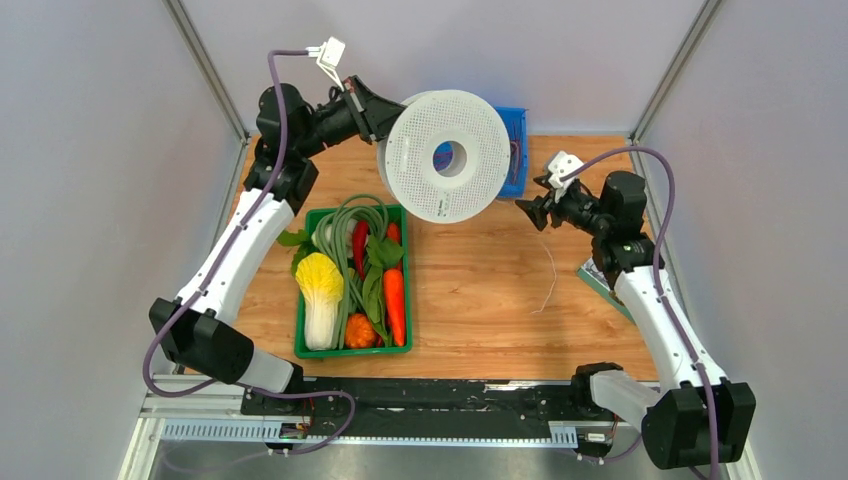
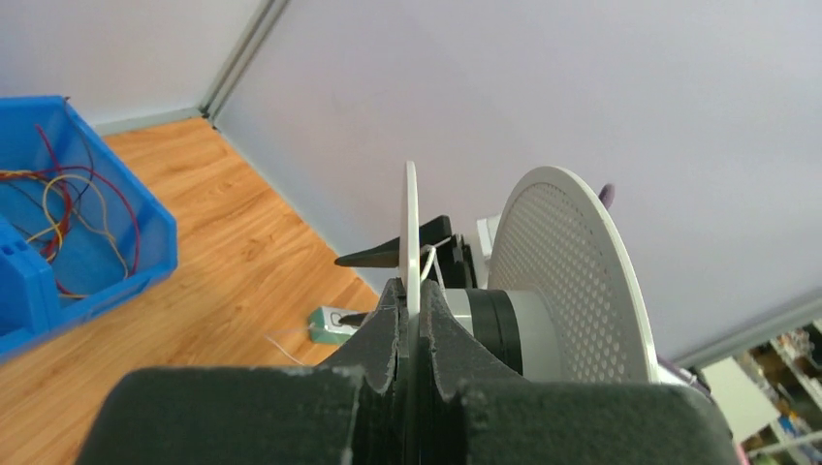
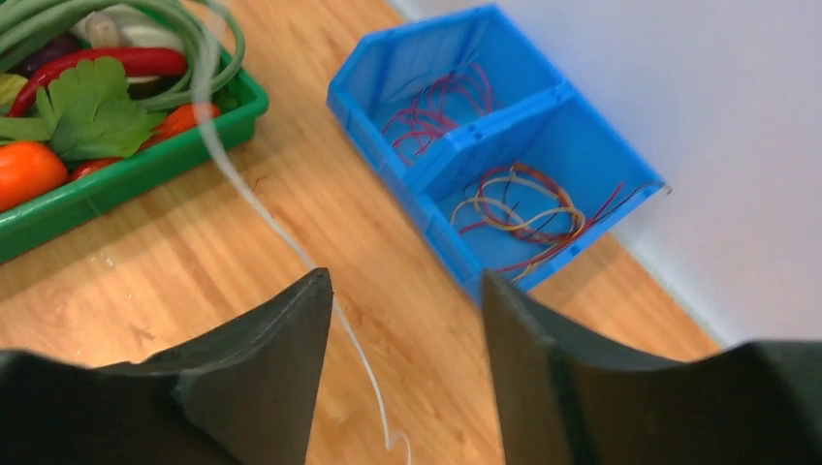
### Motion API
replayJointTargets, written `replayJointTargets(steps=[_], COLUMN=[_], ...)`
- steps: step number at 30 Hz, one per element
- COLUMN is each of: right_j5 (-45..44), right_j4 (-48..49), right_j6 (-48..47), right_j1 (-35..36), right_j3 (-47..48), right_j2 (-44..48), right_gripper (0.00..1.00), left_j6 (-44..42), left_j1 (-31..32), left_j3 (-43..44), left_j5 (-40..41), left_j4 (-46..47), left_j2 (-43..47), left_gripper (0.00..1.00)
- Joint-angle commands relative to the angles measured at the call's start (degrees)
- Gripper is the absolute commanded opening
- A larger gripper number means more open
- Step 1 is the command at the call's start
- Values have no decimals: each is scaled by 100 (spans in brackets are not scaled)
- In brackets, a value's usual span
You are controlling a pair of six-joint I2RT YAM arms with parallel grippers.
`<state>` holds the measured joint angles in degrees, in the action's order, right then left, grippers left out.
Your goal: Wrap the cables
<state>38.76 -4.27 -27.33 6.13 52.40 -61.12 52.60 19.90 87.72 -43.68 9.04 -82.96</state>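
The pale-grey perforated spool is held up on edge above the back of the table. My left gripper is shut on one flange, with the core and the other flange to the right of it. A thin white wire leaves the core. My right gripper hovers just right of the spool. Its jaws are open and hold nothing. The loose white wire trails past the left finger and down to the wood.
A green tray of vegetables sits front left of the spool. A blue bin with red and yellow wire coils stands at the back wall behind the spool. A small green-and-white object lies by the right arm.
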Motion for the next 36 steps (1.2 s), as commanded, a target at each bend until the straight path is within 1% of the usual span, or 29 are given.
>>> replayJointTargets(steps=[1, 3, 4, 5, 8, 11, 13, 16, 20, 22, 23, 25, 30, 32, 33, 36], right_j5=[-272, -282, -299, -317, -273, -185, -132, -62, 0, -44, -62, -175, -176, -211, -246, -290], right_j4=[-196, -380, -442, -478, -504, -443, -382, -276, 241, 374, 662, 892, 1078, 1130, 1174, 1201], right_j6=[228, 158, 158, 149, 62, -9, -44, 192, 605, 615, 624, 650, 808, 861, 905, 1089], right_j1=[-7, -7, -7, -7, -15, -15, 11, 46, 160, 283, 344, 441, 512, 564, 582, 600], right_j3=[-46, -72, -98, -151, -414, -617, -696, -626, -468, -354, -310, -205, 269, 437, 498, 709], right_j2=[197, 189, 180, 180, 153, -13, -250, -706, -1339, -1603, -1735, -2025, -2728, -2974, -3106, -3379], right_gripper=[70, 80, 83, 86, 93, 98, 100, 100, 100, 100, 100, 100, 96, 92, 86, 59], left_j6=[733, 822, 909, 980, 1208, 1340, 1350, 1385, 1411, 1420, 1420, 1420, 1358, 1367, 1350, 1376], left_j1=[-100, -109, -127, -135, -197, -258, -294, -320, -338, -347, -347, -347, -390, -399, -425, -487], left_j3=[482, 657, 737, 772, 764, 650, 606, 492, 377, 360, 351, 360, 307, 307, 316, 386], left_j5=[737, 1062, 1185, 1282, 1476, 1546, 1503, 1459, 1450, 1459, 1459, 1450, 1468, 1476, 1477, 1555], left_j4=[-569, -875, -1130, -1193, -1290, -1264, -1229, -1150, -1089, -1106, -1115, -1124, -1053, -1018, -1009, -1097], left_j2=[131, 131, 131, 131, 175, 210, 227, 245, 245, 245, 236, 219, 192, 184, 175, 140], left_gripper=[0, 0, 0, 0, 0, 0, 0, 0, 0, 0, 0, 0, 0, 0, 0, 0])
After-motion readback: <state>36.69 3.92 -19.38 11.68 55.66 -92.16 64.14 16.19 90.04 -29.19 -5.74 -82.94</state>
